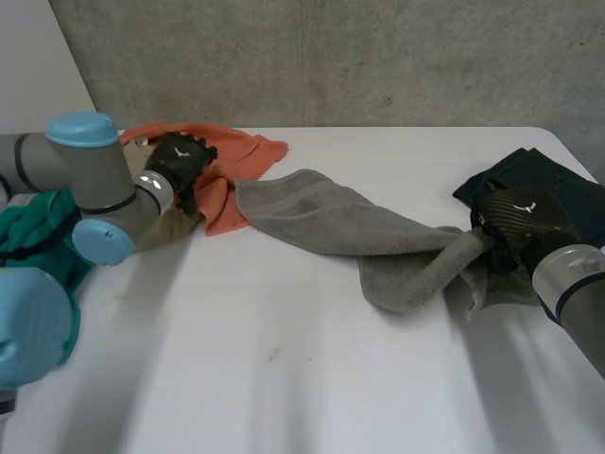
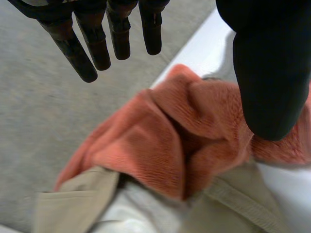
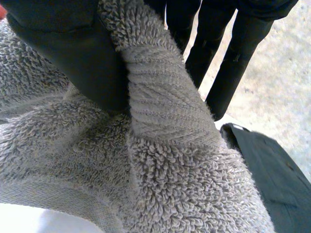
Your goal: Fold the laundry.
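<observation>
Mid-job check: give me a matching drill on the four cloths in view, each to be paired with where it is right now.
Things:
1. grey towel
2. orange towel
3. black garment
4. green cloth

Places:
A. under the left hand, at the far side of the table
B. beside the left arm, at the far left
C. pinched by the right hand, stretched across the table's middle
D. next to the right hand, at the table's right side

Pairs: 1-C; 2-A; 3-D; 4-B
</observation>
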Available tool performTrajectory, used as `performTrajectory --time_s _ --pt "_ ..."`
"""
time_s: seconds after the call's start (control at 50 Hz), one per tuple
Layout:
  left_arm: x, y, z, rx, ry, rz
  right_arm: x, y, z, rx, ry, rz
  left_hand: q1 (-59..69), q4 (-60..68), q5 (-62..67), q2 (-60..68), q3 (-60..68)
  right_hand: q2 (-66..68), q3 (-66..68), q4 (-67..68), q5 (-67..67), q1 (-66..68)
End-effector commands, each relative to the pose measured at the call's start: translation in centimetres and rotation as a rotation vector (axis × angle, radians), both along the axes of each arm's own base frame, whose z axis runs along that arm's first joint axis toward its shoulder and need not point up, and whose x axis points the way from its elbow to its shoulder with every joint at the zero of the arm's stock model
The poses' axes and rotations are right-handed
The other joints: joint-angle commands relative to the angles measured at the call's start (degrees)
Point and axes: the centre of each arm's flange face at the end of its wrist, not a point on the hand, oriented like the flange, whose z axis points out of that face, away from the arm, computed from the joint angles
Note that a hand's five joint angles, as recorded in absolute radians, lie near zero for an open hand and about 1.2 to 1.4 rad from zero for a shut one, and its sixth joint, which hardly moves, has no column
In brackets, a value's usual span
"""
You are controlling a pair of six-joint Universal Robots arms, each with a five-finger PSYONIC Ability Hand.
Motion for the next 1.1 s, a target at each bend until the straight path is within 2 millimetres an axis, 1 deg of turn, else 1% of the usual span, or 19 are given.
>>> performTrajectory --time_s 0.02,0.14,0.2,0.3,0.36,0.38,0.44,0.46,0.54,0.6,0.68,0.74,0.8,0.82,0.84,0.86,0.92,1.06,1.1 --pt "-1.0 -0.4 -1.3 0.018 -0.040 -0.036 -1.4 -0.6 -1.0 0.029 0.012 -0.038 10.42 10.21 10.29 10.55 10.70 13.39 13.30 12.00 14.30 17.61" --pt "0.6 -2.5 -0.8 -0.052 -0.036 0.057 -1.6 -0.7 -1.4 0.045 0.009 -0.034 63.20 62.99 63.07 63.34 63.49 13.39 13.30 12.00 14.30 17.61" --pt "1.1 -2.6 -0.9 -0.060 -0.075 0.115 -1.7 -0.6 -1.4 0.046 0.006 -0.037 63.26 63.04 63.12 63.39 63.54 13.39 13.30 12.00 14.30 17.61" --pt "4.6 -3.6 2.2 -0.112 -0.135 0.294 -1.7 -0.6 -1.6 0.049 0.007 -0.038 63.26 63.04 63.12 63.39 63.54 13.39 13.30 12.00 14.30 17.61" --pt "7.6 -4.3 6.8 -0.225 -0.089 0.423 -1.7 -0.7 -1.6 0.046 0.009 -0.037 63.26 63.04 63.12 63.39 63.54 13.39 13.30 12.00 14.30 17.61" --pt "8.9 -4.3 9.4 -0.289 -0.051 0.464 -1.7 -0.7 -1.6 0.047 0.009 -0.036 63.26 63.04 63.12 63.39 63.54 13.39 13.30 12.00 14.30 17.61" --pt "10.4 -4.0 13.5 -0.400 0.027 0.487 -1.6 -0.8 -1.6 0.046 0.008 -0.031 63.26 63.04 63.12 63.39 63.54 13.39 13.30 12.00 14.30 17.61" --pt "11.3 -3.7 16.1 -0.484 0.086 0.484 -1.5 -0.8 -1.6 0.044 0.007 -0.028 63.26 63.04 63.12 63.39 63.54 13.39 13.30 12.00 14.30 17.61" --pt "12.5 -2.4 21.2 -0.636 0.188 0.463 -1.4 -0.8 -1.4 0.039 0.004 -0.020 63.26 63.04 63.12 63.39 63.54 13.39 13.30 12.00 14.30 17.61" --pt "13.4 -2.0 22.6 -0.663 0.211 0.487 -1.4 -0.8 -1.4 0.037 0.003 -0.015 63.26 63.04 63.12 63.39 63.54 13.39 13.30 12.00 14.30 17.61" --pt "14.6 -2.3 22.5 -0.655 0.206 0.540 -1.3 -0.7 -1.3 0.036 0.002 -0.012 63.26 63.04 63.12 63.39 63.54 13.39 13.30 12.00 14.30 17.61" --pt "15.0 -3.1 20.8 -0.620 0.187 0.552 -1.3 -0.7 -1.4 0.039 0.002 -0.012 63.26 63.04 63.12 63.39 63.54 13.39 13.30 12.00 14.30 17.61" --pt "14.3 -4.3 17.2 -0.533 0.135 0.524 -1.4 -0.7 -1.3 0.041 0.001 -0.014 63.26 63.04 63.12 63.39 63.54 13.39 13.30 12.00 14.30 17.61" --pt "14.1 -4.5 16.0 -0.504 0.114 0.515 -1.4 -0.7 -1.3 0.041 0.001 -0.014 51.62 51.41 51.49 51.75 51.90 13.39 13.30 12.00 14.30 17.61" --pt "13.8 -4.8 14.0 -0.448 0.066 0.507 -1.4 -0.8 -1.3 0.041 0.001 -0.014 16.53 16.32 16.40 16.67 16.82 13.39 13.30 12.00 14.30 17.61" --pt "13.6 -4.9 13.0 -0.420 0.039 0.506 -1.4 -0.7 -1.3 0.041 0.001 -0.012 -2.47 -2.68 -2.60 -2.34 -2.19 13.39 13.30 12.00 14.30 17.61" --pt "13.1 -4.7 10.6 -0.349 -0.052 0.527 -1.5 -0.8 -1.1 0.035 0.000 -0.015 -6.74 -6.96 -6.88 -6.61 -6.46 13.39 13.30 12.00 14.30 17.61" --pt "10.4 -2.2 10.7 -0.298 -0.066 0.502 -1.5 -1.1 0.3 -0.009 -0.016 -0.003 -6.74 -6.96 -6.88 -6.61 -6.46 13.39 13.30 12.00 14.30 17.61" --pt "8.4 -0.4 11.5 -0.290 -0.031 0.429 -1.3 -1.1 1.0 -0.028 -0.023 0.014 -6.74 -6.96 -6.88 -6.61 -6.46 13.39 13.30 12.00 14.30 17.61"
